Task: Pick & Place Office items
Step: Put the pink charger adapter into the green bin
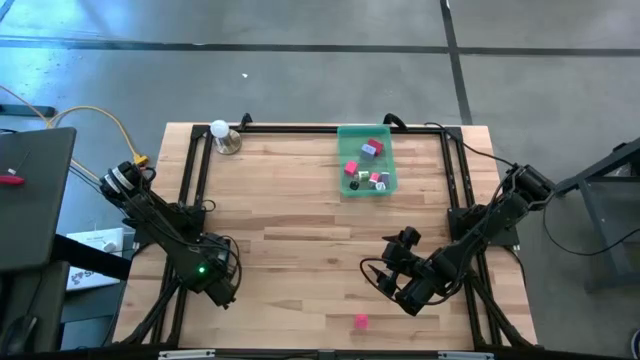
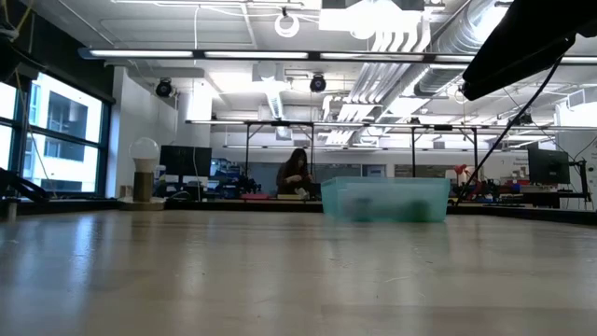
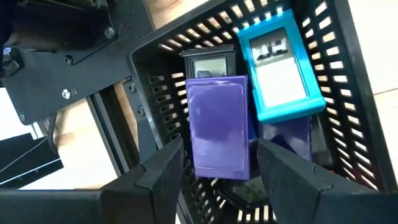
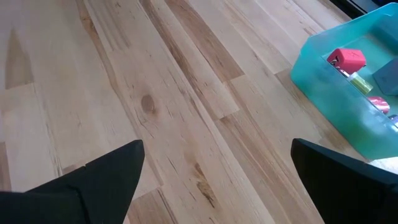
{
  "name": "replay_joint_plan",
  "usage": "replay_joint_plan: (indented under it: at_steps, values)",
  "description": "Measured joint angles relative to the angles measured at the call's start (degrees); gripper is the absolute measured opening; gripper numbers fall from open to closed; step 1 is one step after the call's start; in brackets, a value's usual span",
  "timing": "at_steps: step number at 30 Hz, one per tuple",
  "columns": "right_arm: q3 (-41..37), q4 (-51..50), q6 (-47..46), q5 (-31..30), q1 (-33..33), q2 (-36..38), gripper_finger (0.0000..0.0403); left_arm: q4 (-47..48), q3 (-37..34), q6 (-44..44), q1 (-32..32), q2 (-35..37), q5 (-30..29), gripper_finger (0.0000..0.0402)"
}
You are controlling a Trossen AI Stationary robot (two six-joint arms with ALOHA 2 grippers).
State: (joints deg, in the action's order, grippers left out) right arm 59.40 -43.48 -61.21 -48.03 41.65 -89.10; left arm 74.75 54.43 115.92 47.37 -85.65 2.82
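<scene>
My left gripper (image 3: 217,155) hangs at the table's near left, pointing down into a black slotted tray (image 3: 348,93). Its fingers are open and flank a flat purple piece (image 3: 217,124) without touching it. The purple piece lies on other items in the tray, next to a teal piece (image 3: 277,68) and a black piece with a grey window (image 3: 208,62). A pink block (image 1: 360,321) lies alone near the table's front edge. My right gripper (image 1: 392,278) is open above bare wood at the near right.
A translucent green tray (image 1: 366,160) at the far middle holds several small items, among them a red block (image 4: 348,59). A white ball on a round base (image 1: 222,135) stands at the far left corner. A black frame (image 1: 195,170) runs along the table's edges.
</scene>
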Motion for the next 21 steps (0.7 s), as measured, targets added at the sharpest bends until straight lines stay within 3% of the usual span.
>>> replay_joint_plan:
  at_steps: [14, 17, 21]
  values:
    - [0.0, 0.0, 0.9, 0.0, 0.0, 0.0, 0.0395, 3.8, 1.3, -4.9, -2.2, 3.7, 7.1, 0.02]
    - [0.0, 0.0, 1.0, 0.0, 0.0, 0.0, 0.0395, 4.5, 3.5, -5.1, -2.4, 5.3, 3.9, 0.0201]
    - [0.0, 0.0, 0.9, 0.1, 0.0, 0.0, 0.0395, 4.7, 8.3, -6.7, -2.4, 6.5, -4.6, 0.0201]
